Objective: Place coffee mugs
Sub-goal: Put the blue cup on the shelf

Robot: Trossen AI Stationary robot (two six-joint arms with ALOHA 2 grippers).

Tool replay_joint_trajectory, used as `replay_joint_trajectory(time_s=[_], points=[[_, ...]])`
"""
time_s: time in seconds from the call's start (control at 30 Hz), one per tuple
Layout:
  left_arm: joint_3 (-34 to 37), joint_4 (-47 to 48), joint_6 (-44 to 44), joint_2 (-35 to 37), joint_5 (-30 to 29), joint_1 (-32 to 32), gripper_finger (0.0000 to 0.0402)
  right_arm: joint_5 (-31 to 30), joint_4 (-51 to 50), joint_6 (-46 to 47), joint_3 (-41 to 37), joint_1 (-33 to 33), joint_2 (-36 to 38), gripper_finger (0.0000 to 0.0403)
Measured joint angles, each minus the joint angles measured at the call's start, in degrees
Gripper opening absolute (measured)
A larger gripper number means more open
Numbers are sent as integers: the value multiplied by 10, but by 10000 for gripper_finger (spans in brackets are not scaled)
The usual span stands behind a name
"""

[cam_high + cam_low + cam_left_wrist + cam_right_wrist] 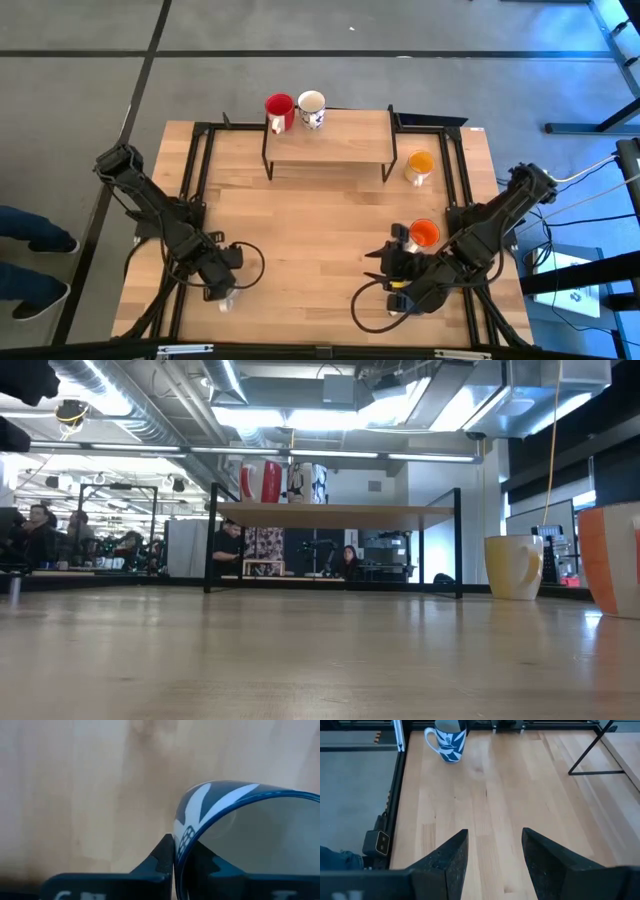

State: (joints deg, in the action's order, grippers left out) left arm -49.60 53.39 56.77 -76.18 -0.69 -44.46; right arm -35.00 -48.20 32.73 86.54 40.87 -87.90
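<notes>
**High view: pick-up under way at the near-left corner**

Finds the left gripper [223, 287] low over the near-left part of the pale wooden table [300, 225], right on top of a white ceramic mug with blue leaf patterning [225, 795]. Shows, through the left wrist view, one dark finger inside the mug's rim and the other outside it, both pressed against the wall: clenched on the rim, mug upright on the boards and not yet lifted.

Places the right gripper [495, 832] at the near right, resting apart from the work, jaws released with only bare wood between them. Puts an orange-red glazed mug [425, 234] just beside that arm, and a yellow-orange mug [420, 163] farther back on the right.

Locates a wooden shelf on a black metal frame [330, 135] at the far centre, already carrying a glossy red mug [279, 108] and a second white patterned mug [311, 105] side by side at its left end.

Reads as the grasp stage of the third mug, probably bound for the shelf.

Calls next for a straight lift clear of the table, then a carry to the far centre, high enough to pass the shelf edge. Needs a set-down in the open stretch right of the two standing mugs, without nudging them. Warrants care, since a pinch on one side of the rim may let the mug tilt.
</notes>
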Motion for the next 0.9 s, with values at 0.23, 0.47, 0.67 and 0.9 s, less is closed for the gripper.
replay_joint_trajectory(time_s=[0.23, 0.47, 0.67, 0.9], points=[[-57, 1, 61, 16, 6, 55, 17, -25, 2, -18, 0, 0, -16, 175], [-180, 29, 76, 22, -113, 144, 17, -116, 40, -64, 0, 0, -21, 175], [-203, 8, 72, 22, -197, 203, 17, -197, 106, -141, 0, -18, -25, 175], [-201, -7, 65, 22, -228, 245, 16, -182, 202, -228, 0, -68, -63, 175]])
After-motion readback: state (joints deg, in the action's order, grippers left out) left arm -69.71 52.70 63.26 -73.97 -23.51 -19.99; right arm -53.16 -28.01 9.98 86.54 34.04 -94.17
